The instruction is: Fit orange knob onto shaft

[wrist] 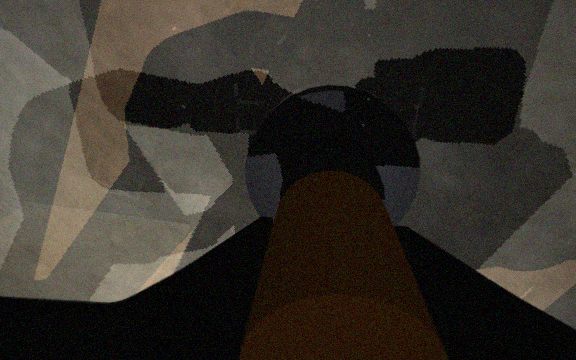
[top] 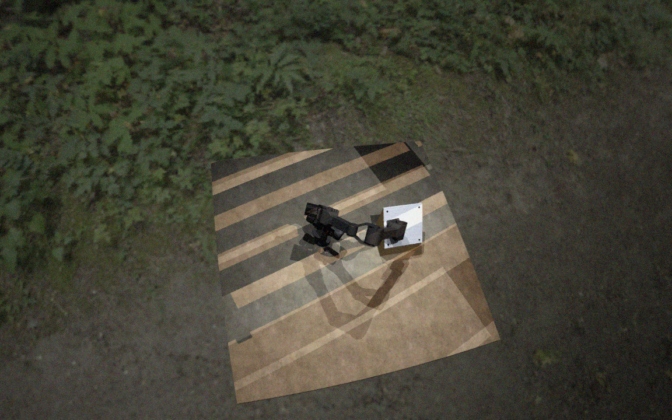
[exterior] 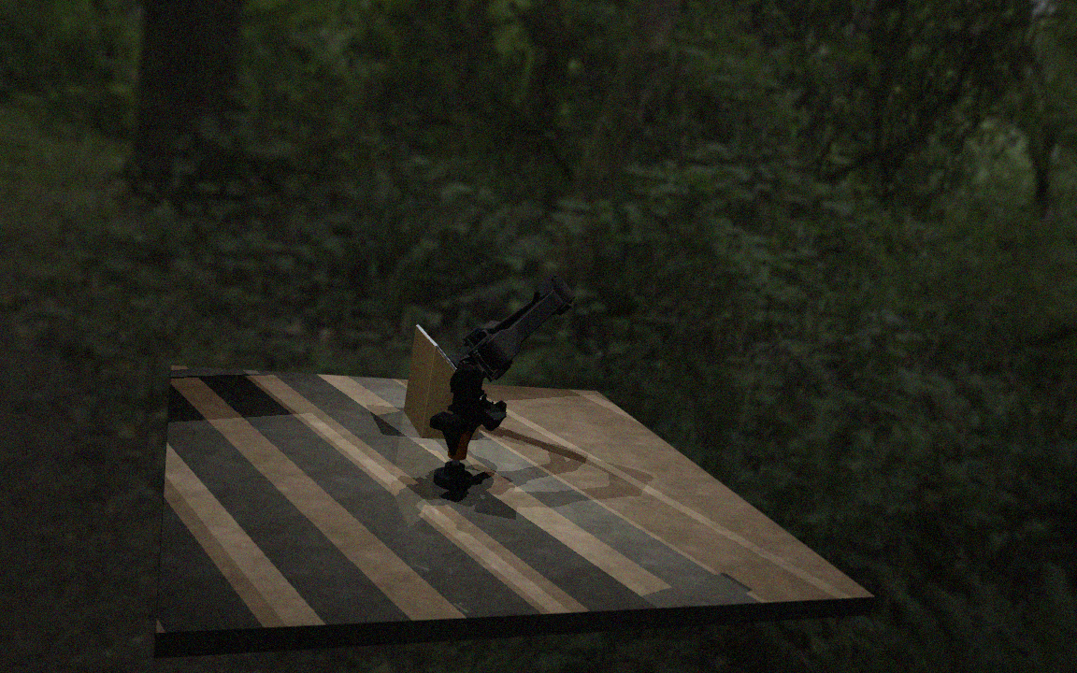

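The orange knob (exterior: 461,445) (wrist: 335,260) is upright between the black fingers of my gripper (exterior: 459,441) (wrist: 331,233). The gripper is shut on it. The dark round pedestal (exterior: 451,478) (wrist: 262,187) is directly beneath the knob. In the wrist view its rim shows on both sides and beyond the knob's far edge. In the exterior view the knob's lower end is just above the pedestal's disc, with a small gap. The silver shaft is too dark to make out, and the knob's hole and both flat sides are hidden. The top view shows the arm covering this area.
The arm's base stands on a white plate (top: 415,213) with corner screws, on top of a tan block (exterior: 427,389) beside the pedestal. Hard striped shadows cross the table top (top: 296,365) (exterior: 341,577), and the arm's own shadow darkens the pedestal.
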Motion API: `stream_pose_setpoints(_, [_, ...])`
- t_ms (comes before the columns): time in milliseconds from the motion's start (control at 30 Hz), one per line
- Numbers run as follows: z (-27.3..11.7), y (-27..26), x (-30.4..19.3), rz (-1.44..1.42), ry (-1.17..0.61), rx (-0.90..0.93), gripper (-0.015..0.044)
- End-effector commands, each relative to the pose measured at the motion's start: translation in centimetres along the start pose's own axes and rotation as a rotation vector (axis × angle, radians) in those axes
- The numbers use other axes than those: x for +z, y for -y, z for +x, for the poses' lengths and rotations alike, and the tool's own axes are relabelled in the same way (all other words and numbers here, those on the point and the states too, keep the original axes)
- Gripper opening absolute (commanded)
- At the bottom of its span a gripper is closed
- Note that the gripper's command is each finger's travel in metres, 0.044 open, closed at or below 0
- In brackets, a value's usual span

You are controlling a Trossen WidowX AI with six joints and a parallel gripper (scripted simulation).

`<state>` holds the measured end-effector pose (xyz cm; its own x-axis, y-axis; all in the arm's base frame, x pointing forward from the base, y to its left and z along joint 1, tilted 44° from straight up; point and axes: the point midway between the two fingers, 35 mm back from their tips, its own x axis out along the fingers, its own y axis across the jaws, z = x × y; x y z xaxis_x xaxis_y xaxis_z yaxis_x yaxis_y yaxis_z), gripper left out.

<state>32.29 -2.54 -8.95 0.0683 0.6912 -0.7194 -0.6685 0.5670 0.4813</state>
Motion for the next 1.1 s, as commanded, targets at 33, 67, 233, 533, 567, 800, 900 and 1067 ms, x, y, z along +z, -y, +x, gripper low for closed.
stream_pose_setpoints(33, [-0.16,0.12,0.07,0.003,0.002,-0.004,0.0000])
stream_pose_setpoints(67, [-0.17,0.14,0.07,0.003,0.002,-0.004,0.0000])
stream_pose_setpoints(233, [-0.07,0.21,0.06,0.003,0.002,-0.004,0.0000])
stream_pose_setpoints(533, [0.13,0.21,0.09,0.003,0.002,-0.004,0.0000])
stream_pose_setpoints(567, [0.13,0.21,0.09,0.003,0.002,-0.004,0.0000])
stream_pose_setpoints(800, [-0.34,0.03,0.07,0.003,0.002,-0.004,0.0000])
stream_pose_setpoints(900, [-0.34,0.02,0.06,0.056,0.002,-0.004,0.0000])
stream_pose_setpoints(1067, [-0.22,0.04,-0.13,0.212,0.002,-0.004,0.0000])
